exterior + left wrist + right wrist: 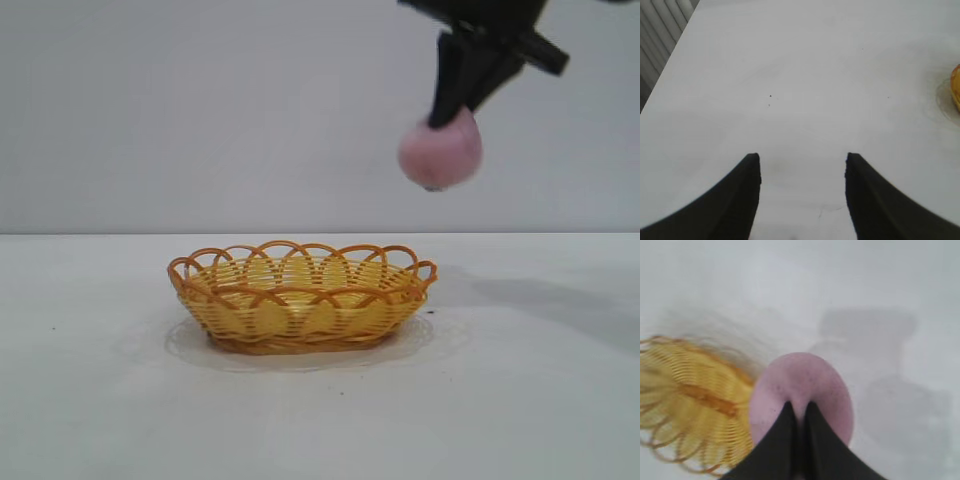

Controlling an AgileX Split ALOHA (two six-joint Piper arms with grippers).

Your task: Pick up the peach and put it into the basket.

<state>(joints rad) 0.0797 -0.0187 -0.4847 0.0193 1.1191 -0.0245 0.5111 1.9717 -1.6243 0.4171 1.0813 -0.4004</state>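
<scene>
I had the right gripper [452,118] pinched on the peach [441,152], hanging in the air at about 1 o'clock from the basket [300,297] on the table [540,400], while my left gripper [802,170] sat wide open, idle.

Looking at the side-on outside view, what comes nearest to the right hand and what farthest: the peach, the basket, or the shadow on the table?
From the right hand, up in the air:
1. The peach, gripped at its fingertips, touching.
2. The basket, lower and to the left on the table.
3. The shadow, lower right on the table; it looks about as far as the basket's near rim, so too close to call.
</scene>
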